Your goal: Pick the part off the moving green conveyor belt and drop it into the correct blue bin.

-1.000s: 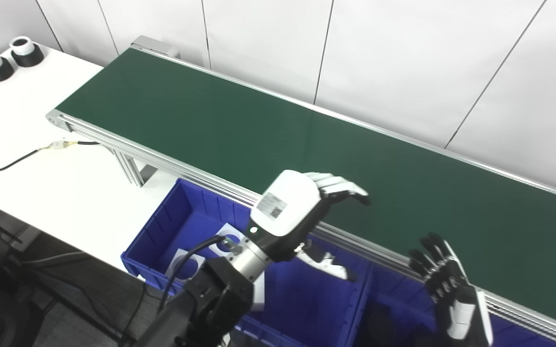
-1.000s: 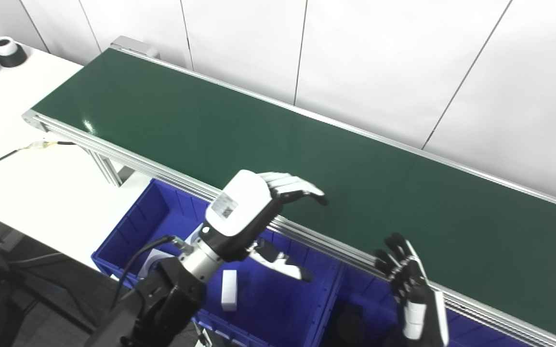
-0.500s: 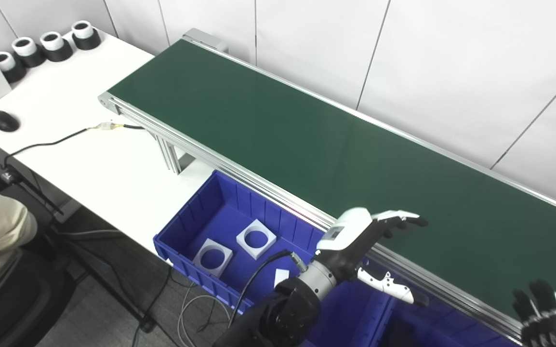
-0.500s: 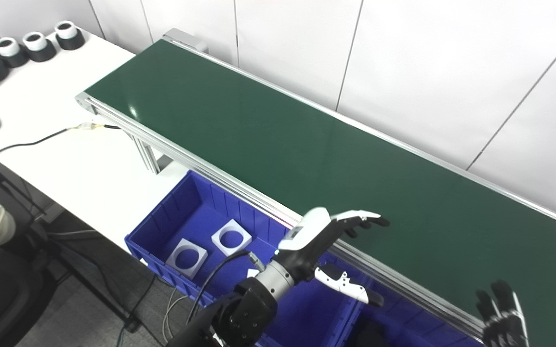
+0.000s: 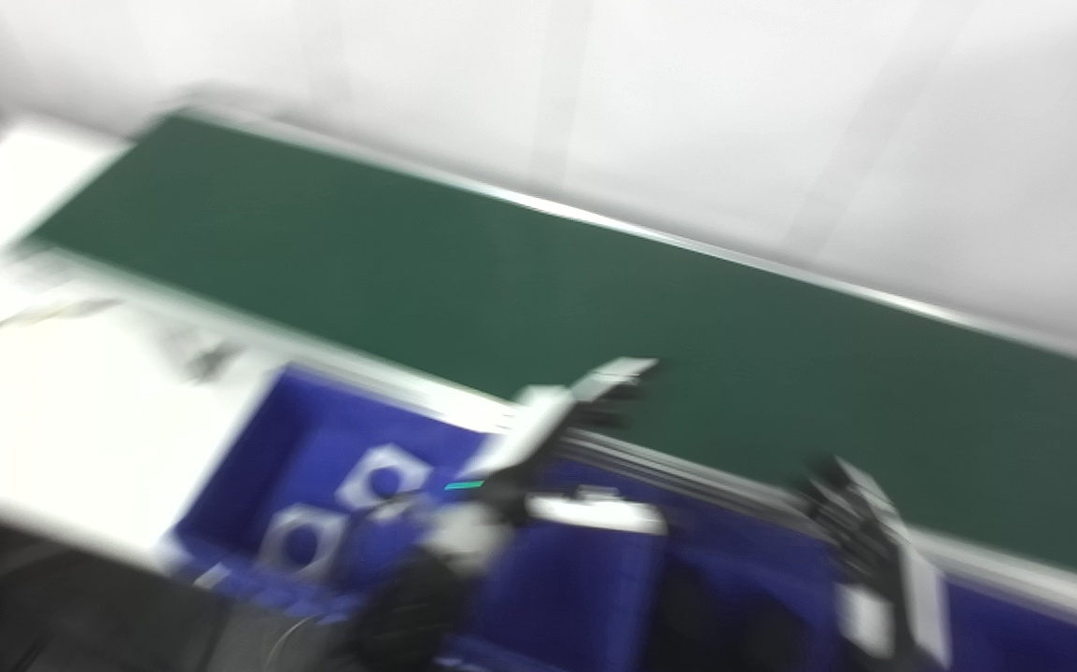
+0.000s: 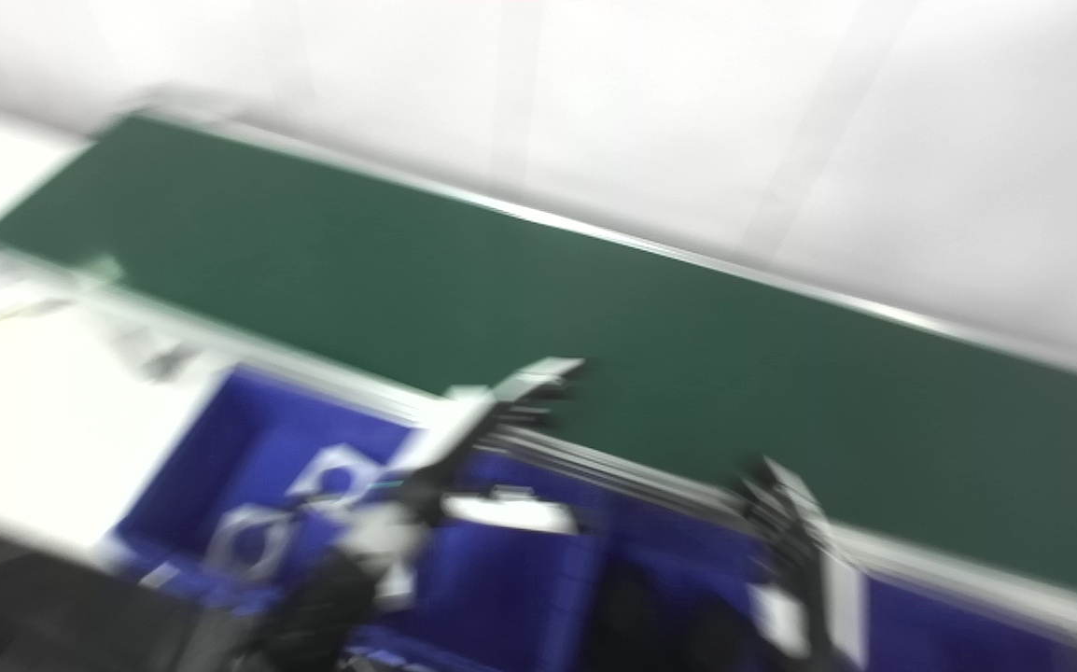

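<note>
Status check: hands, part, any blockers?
Frames motion-blurred. Left hand and right hand near belt edge, apparently empty. No part visible on belt.

Blurred green belt (image 5: 538, 271) — bare — blue bin (image 5: 249, 467) just below its edge

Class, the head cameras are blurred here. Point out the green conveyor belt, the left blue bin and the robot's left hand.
green conveyor belt (image 5: 464, 280), left eye view, on bare belt surface.
left blue bin (image 5: 249, 448), left eye view, on its left inner wall.
left hand (image 5: 562, 415), left eye view, on the white back of the hand.
</note>
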Tool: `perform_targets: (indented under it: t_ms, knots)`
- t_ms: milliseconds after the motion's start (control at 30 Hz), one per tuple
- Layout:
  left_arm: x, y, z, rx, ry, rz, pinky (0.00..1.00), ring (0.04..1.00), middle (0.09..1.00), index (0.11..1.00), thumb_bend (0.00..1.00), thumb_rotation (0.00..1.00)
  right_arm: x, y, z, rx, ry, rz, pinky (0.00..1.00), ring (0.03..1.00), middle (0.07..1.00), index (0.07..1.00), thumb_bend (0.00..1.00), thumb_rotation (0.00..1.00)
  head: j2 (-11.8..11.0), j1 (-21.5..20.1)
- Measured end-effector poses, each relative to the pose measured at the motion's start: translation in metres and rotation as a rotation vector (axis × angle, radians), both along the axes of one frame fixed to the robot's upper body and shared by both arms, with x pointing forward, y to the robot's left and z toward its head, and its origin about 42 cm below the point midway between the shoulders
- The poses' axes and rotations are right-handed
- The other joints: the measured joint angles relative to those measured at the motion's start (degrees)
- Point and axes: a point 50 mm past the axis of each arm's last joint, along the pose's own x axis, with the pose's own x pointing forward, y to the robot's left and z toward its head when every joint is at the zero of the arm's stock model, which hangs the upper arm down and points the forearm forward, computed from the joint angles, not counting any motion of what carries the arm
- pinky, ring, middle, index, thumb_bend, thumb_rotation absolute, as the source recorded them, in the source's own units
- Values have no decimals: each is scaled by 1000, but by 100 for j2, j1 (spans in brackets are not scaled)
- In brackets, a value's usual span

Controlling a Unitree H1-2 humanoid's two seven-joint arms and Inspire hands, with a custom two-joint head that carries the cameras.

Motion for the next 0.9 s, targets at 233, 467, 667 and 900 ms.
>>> perform_targets:
  t_ms: [233, 467, 667, 900]
  knots:
    - [-2, 10, -2, -51, 59, -83, 873, 956, 972, 935, 793, 514, -6, 29, 7, 7, -11, -100, 849, 860, 888, 887, 872, 1000, -141, -557]
    - [0, 16, -1, -68, 64, -86, 932, 986, 990, 940, 749, 476, -12, 31, 5, 8, 4, -121, 863, 867, 891, 897, 876, 993, -185, -444]
    - [-1, 8, 1, -93, 70, -84, 946, 994, 996, 954, 747, 484, -17, 25, 6, 11, 2, -124, 859, 860, 888, 894, 885, 998, -106, 31]
    - [-1, 5, 2, -140, 80, -60, 960, 996, 990, 953, 775, 554, -19, 20, 8, 5, -5, -114, 841, 850, 883, 877, 863, 997, -36, 434]
